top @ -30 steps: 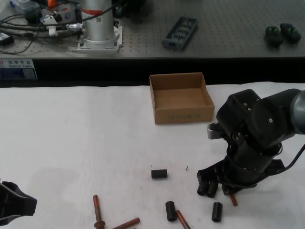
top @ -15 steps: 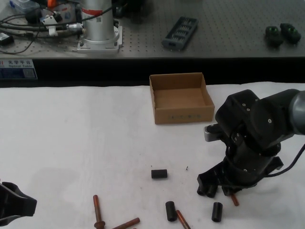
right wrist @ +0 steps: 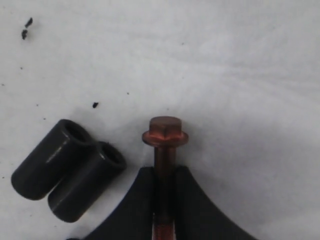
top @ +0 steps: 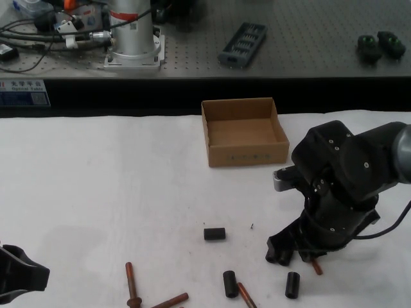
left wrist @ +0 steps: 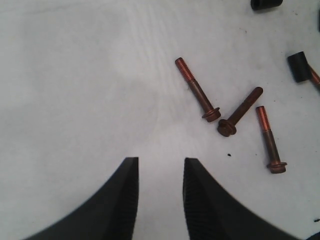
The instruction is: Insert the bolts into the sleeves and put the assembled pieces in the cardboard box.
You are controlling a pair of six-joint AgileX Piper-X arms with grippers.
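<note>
My right gripper (right wrist: 165,172) is shut on the shank of a copper bolt (right wrist: 165,134) that lies on the white table; its hex head sticks out past the fingertips. Two black sleeves (right wrist: 50,160) (right wrist: 87,187) lie side by side just beside that bolt. In the high view the right arm (top: 340,186) bends down over this bolt (top: 315,267) and the sleeve pair (top: 280,256). My left gripper (left wrist: 160,165) hangs open over bare cloth at the near left, with three loose bolts (left wrist: 196,89) (left wrist: 240,111) (left wrist: 270,140) a short way off. The cardboard box (top: 244,131) stands empty at the back centre.
More single sleeves (top: 214,234) (top: 230,283) (top: 292,285) lie along the table's front middle, with a bolt (top: 246,295) next to one of them. A dark bench with a metal post (top: 131,32) and a bit case (top: 242,43) stands behind the white cloth.
The right arm has shifted very slightly over the bolt. The left arm and the loose parts on the table have not moved.
</note>
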